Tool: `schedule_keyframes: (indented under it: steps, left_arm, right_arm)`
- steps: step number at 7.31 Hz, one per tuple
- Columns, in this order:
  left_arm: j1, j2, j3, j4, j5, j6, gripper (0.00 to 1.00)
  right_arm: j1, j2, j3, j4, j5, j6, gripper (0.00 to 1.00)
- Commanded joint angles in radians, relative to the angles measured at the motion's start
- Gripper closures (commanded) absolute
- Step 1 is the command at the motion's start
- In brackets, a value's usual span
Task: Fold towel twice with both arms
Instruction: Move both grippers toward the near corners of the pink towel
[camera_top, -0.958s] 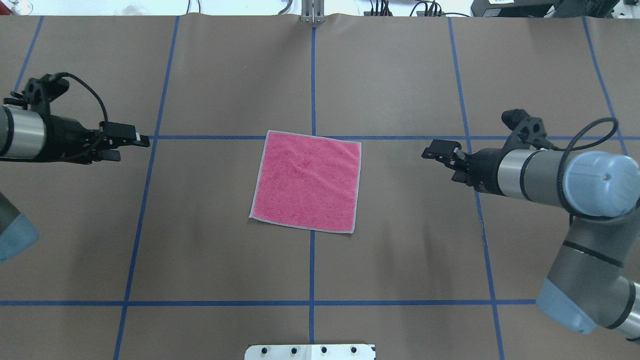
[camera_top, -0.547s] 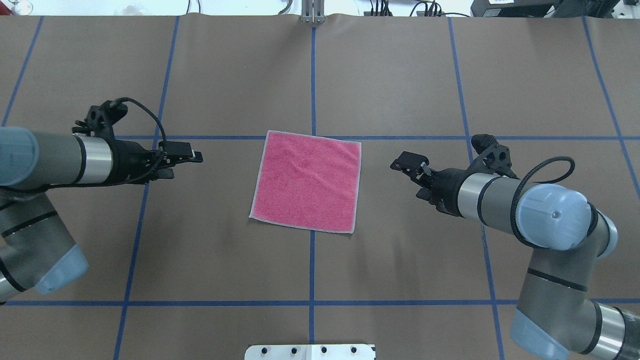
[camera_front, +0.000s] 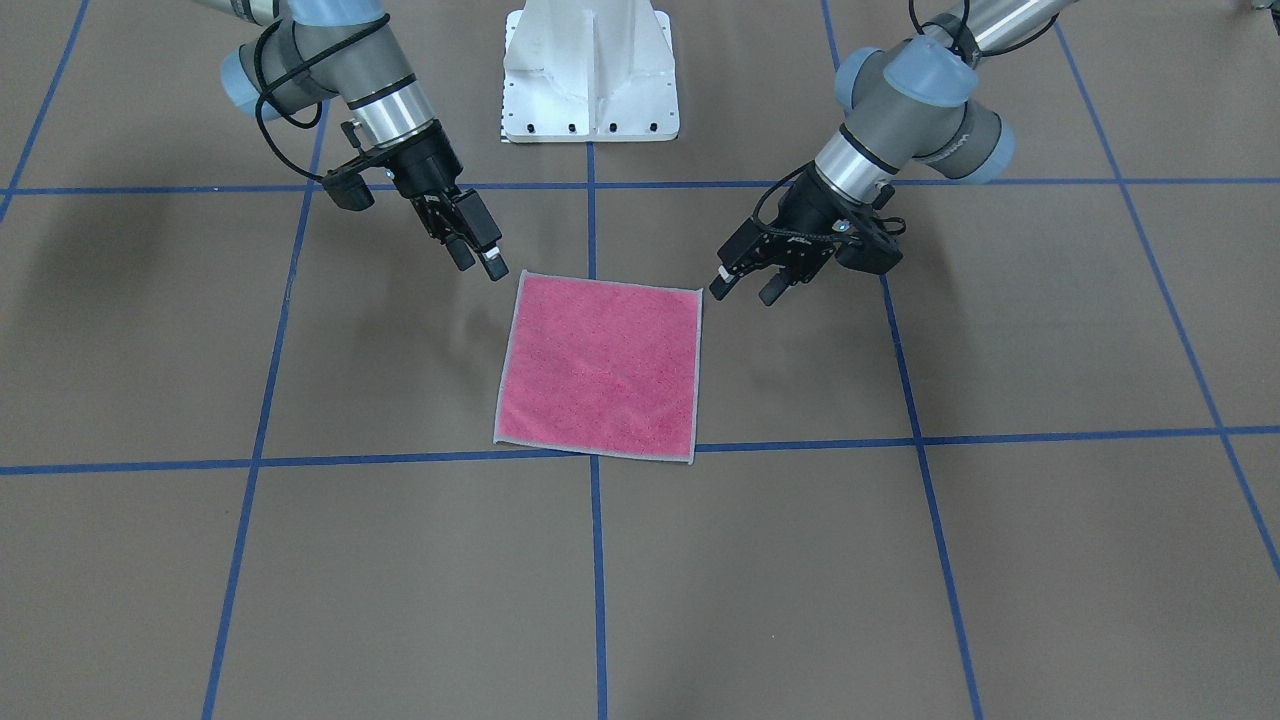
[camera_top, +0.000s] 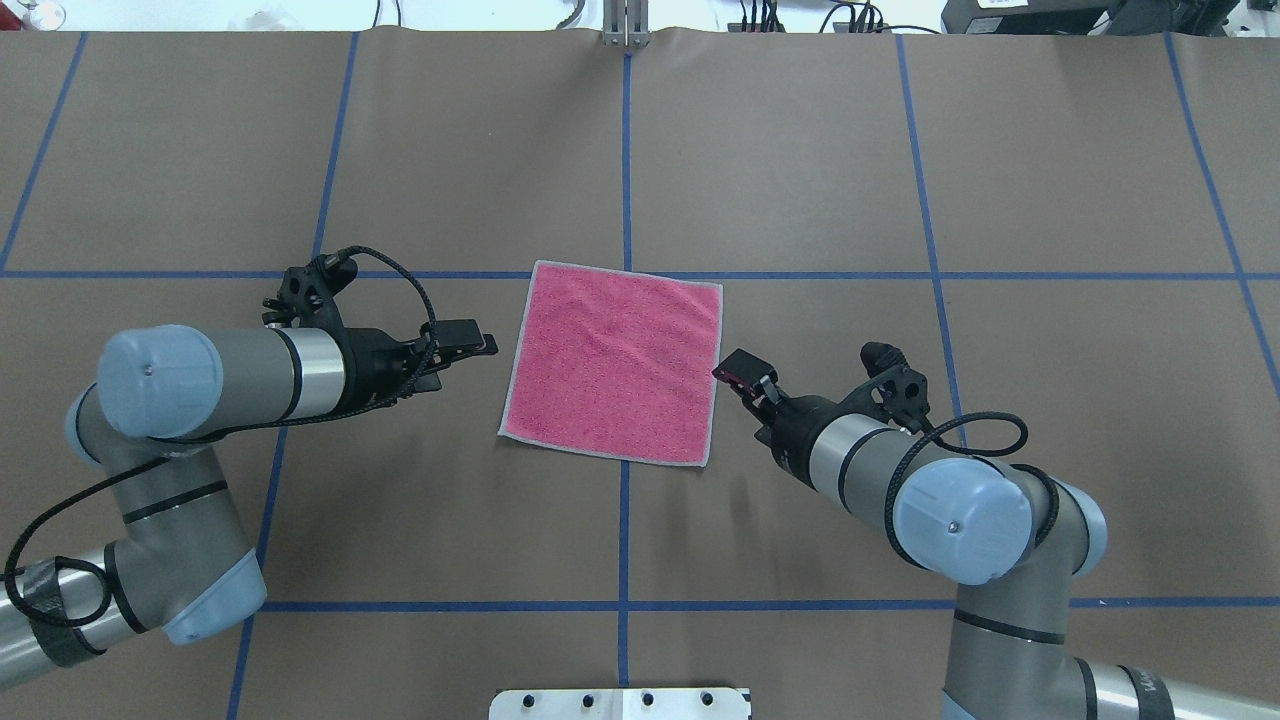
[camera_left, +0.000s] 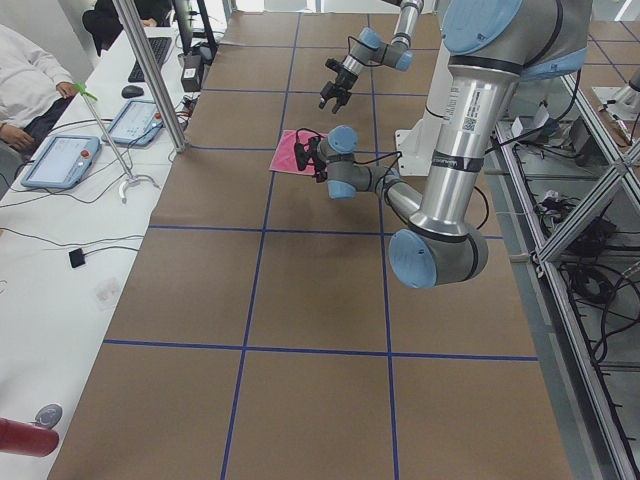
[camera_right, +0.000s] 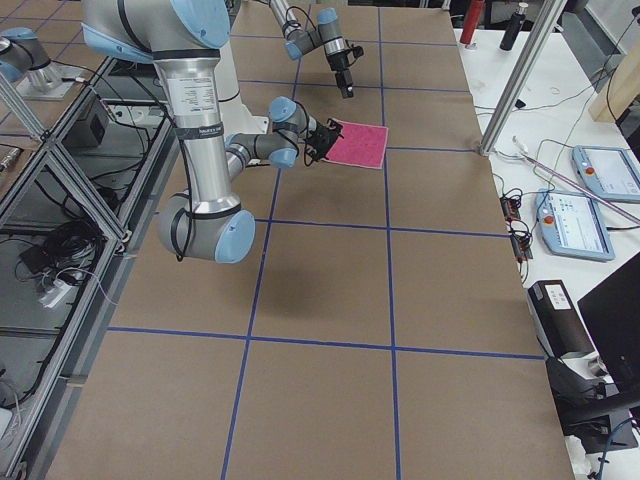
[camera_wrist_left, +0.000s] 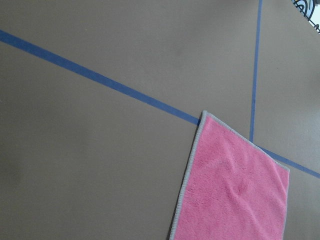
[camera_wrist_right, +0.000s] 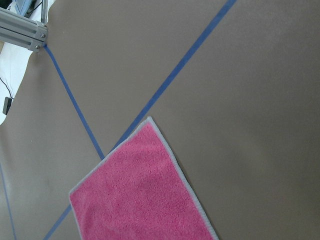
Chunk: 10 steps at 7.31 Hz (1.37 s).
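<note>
The left tool (camera_front: 741, 293) hangs with fingers apart, holding nothing, just beside one robot-side corner of the towel (camera_top: 612, 362). The right tool (camera_front: 481, 267), also spread and empty, hangs beside the other. The towel lies flat, pink face up, mid-table (camera_top: 800, 150); the left arm's (camera_left: 452, 150) white label is too small to read.

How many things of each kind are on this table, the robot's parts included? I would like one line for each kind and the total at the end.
Pink towel: 1
Robot arms: 2, left arm and right arm
White base: 1
Total: 4
</note>
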Motion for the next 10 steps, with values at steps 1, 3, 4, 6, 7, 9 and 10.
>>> schedule_keyframes:
  steps: [1,3,4,6,7,9,10]
  left_arm:
    - [0.057,-0.010,0.008,0.004,0.057,-0.050,0.01]
    - [0.086,-0.016,0.038,0.004,0.108,-0.064,0.03]
    - [0.091,-0.027,0.042,0.005,0.111,-0.064,0.09]
    - [0.095,-0.031,0.055,0.005,0.111,-0.064,0.26]
    - [0.095,-0.033,0.068,0.005,0.111,-0.064,0.36]
    - [0.103,-0.033,0.071,0.007,0.111,-0.062,0.37]
    - [0.112,-0.038,0.072,0.007,0.111,-0.064,0.37]
  right_arm:
    - [-0.053,0.018,-0.009,-0.034,-0.069,0.012,0.01]
    - [-0.073,0.035,-0.007,-0.034,-0.107,0.012,0.01]
    - [-0.074,0.036,-0.007,-0.034,-0.109,0.012,0.01]
    - [-0.074,0.036,-0.007,-0.034,-0.109,0.011,0.01]
    - [-0.076,0.036,-0.007,-0.034,-0.109,0.011,0.01]
    - [-0.077,0.036,-0.007,-0.034,-0.112,0.011,0.01]
    - [-0.077,0.036,-0.006,-0.034,-0.112,0.011,0.01]
